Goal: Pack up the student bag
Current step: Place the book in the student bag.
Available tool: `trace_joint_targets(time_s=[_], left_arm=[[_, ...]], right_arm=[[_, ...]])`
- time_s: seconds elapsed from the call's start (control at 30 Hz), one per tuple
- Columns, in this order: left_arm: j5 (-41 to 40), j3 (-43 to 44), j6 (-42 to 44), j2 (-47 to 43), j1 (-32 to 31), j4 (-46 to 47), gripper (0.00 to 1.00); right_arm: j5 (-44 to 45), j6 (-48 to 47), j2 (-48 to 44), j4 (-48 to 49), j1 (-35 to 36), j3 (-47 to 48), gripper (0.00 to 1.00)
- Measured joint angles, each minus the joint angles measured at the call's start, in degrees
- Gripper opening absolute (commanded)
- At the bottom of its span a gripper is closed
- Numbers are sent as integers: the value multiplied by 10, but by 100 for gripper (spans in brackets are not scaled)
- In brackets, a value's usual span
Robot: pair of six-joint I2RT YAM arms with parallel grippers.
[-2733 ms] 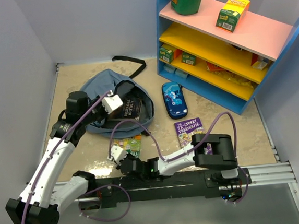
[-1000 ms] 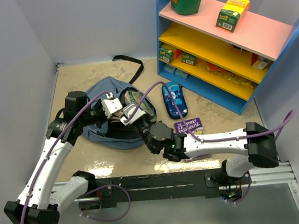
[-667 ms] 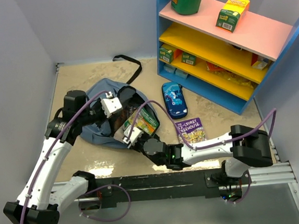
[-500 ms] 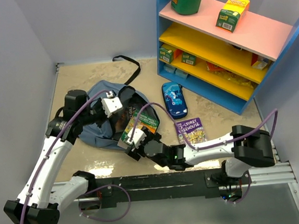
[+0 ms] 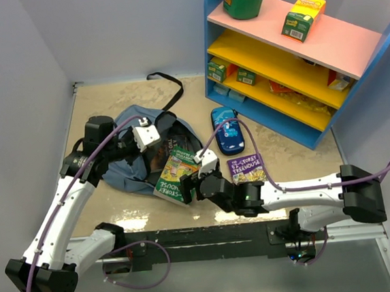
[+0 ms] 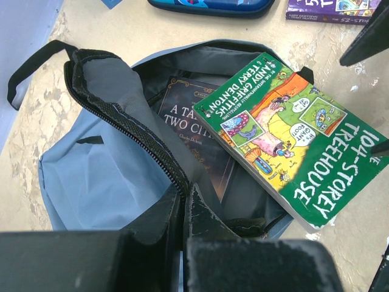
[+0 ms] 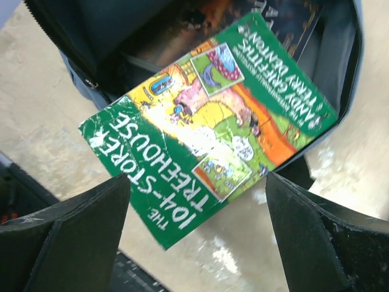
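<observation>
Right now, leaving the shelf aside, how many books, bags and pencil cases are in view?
Books: 3 (green 104-Storey Treehouse, purple 52-Storey Treehouse, dark Two Cities book)
Slate-blue backpack: 1
Dark-blue pencil case: 1
Total: 5

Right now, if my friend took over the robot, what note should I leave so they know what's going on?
Left pincer: shut on the zipper edge of the big soft slate-blue fabric backpack, holding its mouth open.
Right pincer: open and empty, hovering over the green paperback book.
Done: the dark-covered book lies inside the backpack. The green book is only partway in, with its near end sticking out over the lip.
Left: push the green book fully in. The purple paperback book and the dark-blue printed pencil case lie on the beige table beside the backpack, probably still to pack.
</observation>
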Motion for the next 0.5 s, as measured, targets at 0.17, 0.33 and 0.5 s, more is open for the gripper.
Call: trace_joint_targets(time_s=[0.17,0.33,0.5], left_arm=[[0,0,0,0,0,0,0],[0,3,0,2,0,-1,0],[0,10,0,5,0,-4,0]], right_arm=[[-53,104,-28,-19,-4,-24,99],[-133,174,1,12,-21,-56,99],[-204,216,21,77,-63,-113,99]])
